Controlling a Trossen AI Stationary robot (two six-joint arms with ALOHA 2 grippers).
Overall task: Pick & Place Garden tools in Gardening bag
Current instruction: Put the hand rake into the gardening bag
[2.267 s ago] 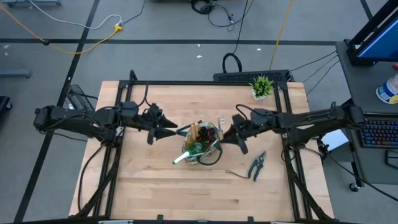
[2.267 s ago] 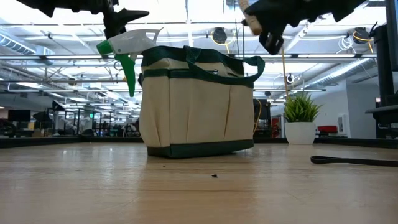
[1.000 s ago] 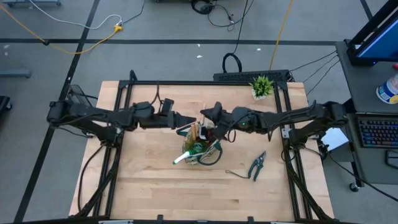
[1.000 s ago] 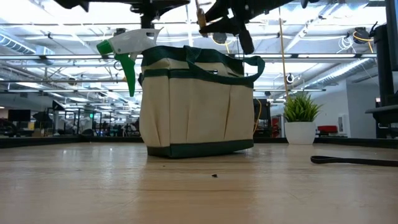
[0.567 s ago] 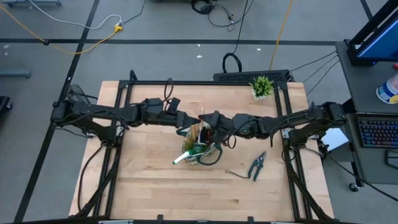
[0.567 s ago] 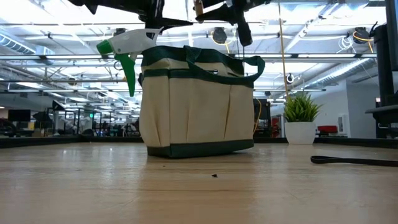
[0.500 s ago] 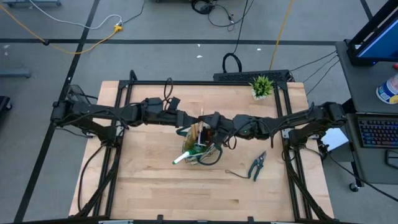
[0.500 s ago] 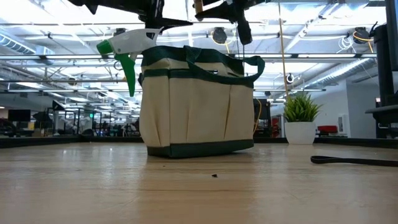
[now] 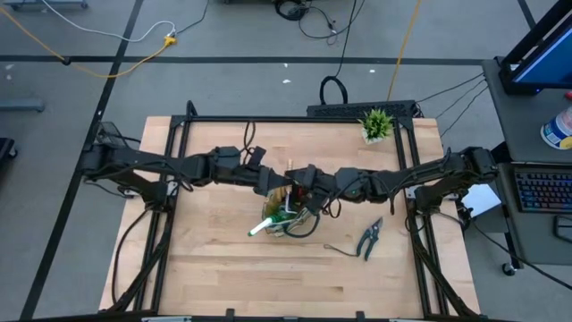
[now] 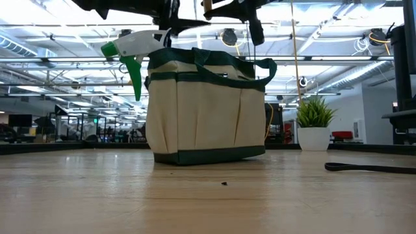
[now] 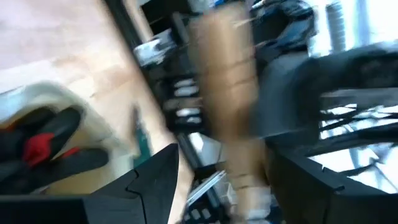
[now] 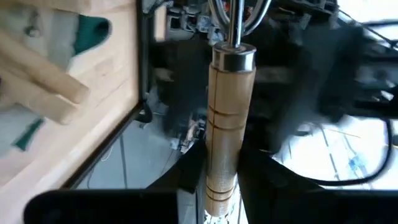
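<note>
High view: gardening bag [image 9: 288,215] stands mid-table, wooden handles and a green spray bottle [image 9: 264,224] sticking out of it; both arms reach in level from either side and meet just above its far edge, left gripper [image 9: 273,185] and right gripper [image 9: 298,175] almost touching. Pruning shears [image 9: 369,237] lie on the table, well apart from the bag toward the right arm; a potted plant [image 9: 376,124] stands at the far edge.
Low view: bag [image 10: 207,107] upright, spray bottle's white nozzle [image 10: 133,44] poking over its rim; both grippers hang just above the opening.
Left wrist view: left gripper's fingers [image 11: 152,177] stand apart, a wooden handle [image 11: 227,106] between them; contact cannot be told. A red-and-black item [image 11: 43,144] lies in the bag.
Right wrist view: right gripper [image 12: 219,180] is clamped on the wooden handle [image 12: 224,118] of a tool, metal shank pointing away; more wooden handles [image 12: 38,81] lie in the bag beside it.
</note>
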